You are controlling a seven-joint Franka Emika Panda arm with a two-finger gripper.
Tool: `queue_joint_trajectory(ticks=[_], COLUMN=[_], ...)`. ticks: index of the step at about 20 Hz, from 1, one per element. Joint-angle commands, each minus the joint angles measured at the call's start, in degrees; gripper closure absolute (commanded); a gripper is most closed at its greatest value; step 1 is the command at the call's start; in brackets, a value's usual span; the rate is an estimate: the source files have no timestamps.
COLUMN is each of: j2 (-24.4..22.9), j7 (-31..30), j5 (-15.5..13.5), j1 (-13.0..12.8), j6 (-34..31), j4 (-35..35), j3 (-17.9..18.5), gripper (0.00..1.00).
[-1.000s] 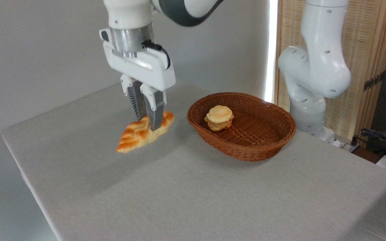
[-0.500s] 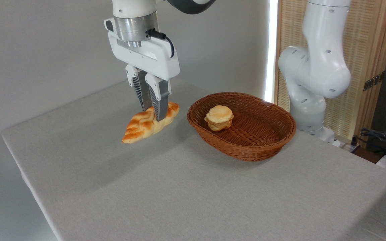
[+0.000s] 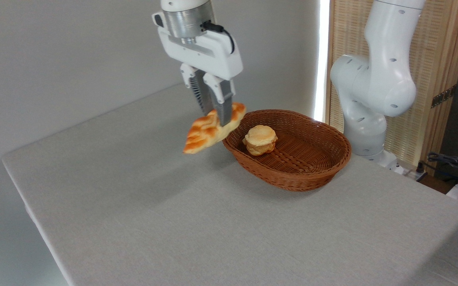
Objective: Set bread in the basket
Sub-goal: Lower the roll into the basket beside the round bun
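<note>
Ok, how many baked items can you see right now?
2. The bread hangs in the shut gripper, in the air just left of the basket. A small round bun sits inside the basket. Nothing else shows; the near wall could hide little.

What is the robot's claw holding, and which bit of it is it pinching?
The gripper holds the long, golden-orange braided bread, pinched across its upper half, nearer the higher pointed end; the other end droops.

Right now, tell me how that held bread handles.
Probably stiff: the bread juts sideways from the gripper without sagging. Likely light, since a narrow pinch holds it. It tilts down at its free end, so it might pivot.
</note>
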Motion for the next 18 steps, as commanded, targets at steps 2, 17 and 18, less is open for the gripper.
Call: queue_joint_trajectory(ticks=[2,17,18], j2=[-5.23,-2.43,-2.25], j7=[1.16,1.69,1.69], j5=[-0.28,-0.46,-0.63], j1=[-0.33,-7.88,-8.24], j6=[-6.02,-15.62,-15.35], j4=[-4.70,-10.41,-10.42], j3=[0.70,0.35,0.35], gripper=[0.51,0.09,0.09])
